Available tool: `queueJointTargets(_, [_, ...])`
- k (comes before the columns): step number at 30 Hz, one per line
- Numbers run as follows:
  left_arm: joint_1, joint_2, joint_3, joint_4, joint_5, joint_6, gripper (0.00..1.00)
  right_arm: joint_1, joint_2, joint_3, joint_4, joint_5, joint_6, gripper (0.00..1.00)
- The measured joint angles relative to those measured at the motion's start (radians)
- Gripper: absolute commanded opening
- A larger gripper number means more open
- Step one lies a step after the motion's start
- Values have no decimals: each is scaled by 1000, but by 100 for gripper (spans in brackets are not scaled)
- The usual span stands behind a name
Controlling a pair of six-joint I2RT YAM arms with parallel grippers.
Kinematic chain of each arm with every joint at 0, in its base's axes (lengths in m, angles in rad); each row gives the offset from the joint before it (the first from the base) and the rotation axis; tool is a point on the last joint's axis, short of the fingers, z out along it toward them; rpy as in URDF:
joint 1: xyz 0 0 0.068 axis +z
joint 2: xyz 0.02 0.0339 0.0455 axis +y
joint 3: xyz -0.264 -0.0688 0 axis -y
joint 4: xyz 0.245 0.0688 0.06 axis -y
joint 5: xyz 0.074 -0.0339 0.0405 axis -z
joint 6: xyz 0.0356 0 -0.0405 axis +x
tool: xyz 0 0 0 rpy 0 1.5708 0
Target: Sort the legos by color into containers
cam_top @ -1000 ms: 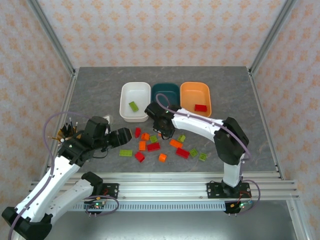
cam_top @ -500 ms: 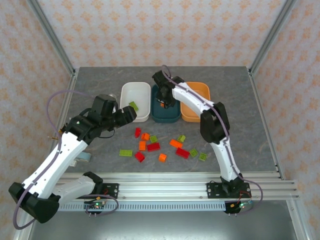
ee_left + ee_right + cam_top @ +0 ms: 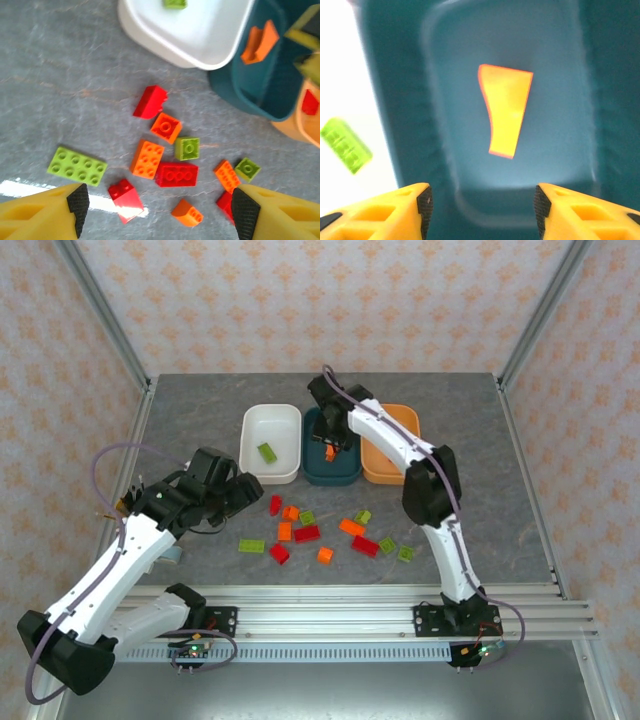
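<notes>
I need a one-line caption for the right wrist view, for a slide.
Open right tool above the dark teal tub, one orange brick below it.

- Bright, even light is falling from above in the top view; shadows are lying soft.
- Glare is streaking the table [image 3: 60,90] low in the left wrist view.
- The right wrist view is blurring the orange brick [image 3: 506,111] and the dark teal tub [image 3: 565,150].

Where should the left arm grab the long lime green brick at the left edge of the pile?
Pinch across its two long sides, straight from above. The long lime green brick lies flat, studs up, with bare table along both long sides; a red brick sits off one short end. The open left gripper looks wide enough.
</notes>
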Motion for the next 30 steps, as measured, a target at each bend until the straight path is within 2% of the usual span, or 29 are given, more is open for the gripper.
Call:
queueJointTargets(4, [0,49,-82,-10,25,-104,69,97,-294,-288,198,-16,-121,60])
queueJointTargets(8, [0,125,-213,18,75,-249,64,232,-578,-644,470,-97,-228,63])
queueJointTargets(11, [0,151,-263,35,89,-357,62,279,-703,-877,625,-138,-282,65])
queueJointTargets(13, [0,161,-267,54,91,-420,62,290,-735,-972,666,-146,-304,65])
queueJointTargets(21, [0,262,-320,189,110,-645,62,295,-794,-1033,680,-146,-341,65])
queueJointTargets(27, [0,383,-319,278,113,-701,62,295,-823,-1033,698,-145,-341,65])
queueJointTargets(30, [0,423,-306,277,122,-707,58,295,-823,-1036,698,-146,-337,65])
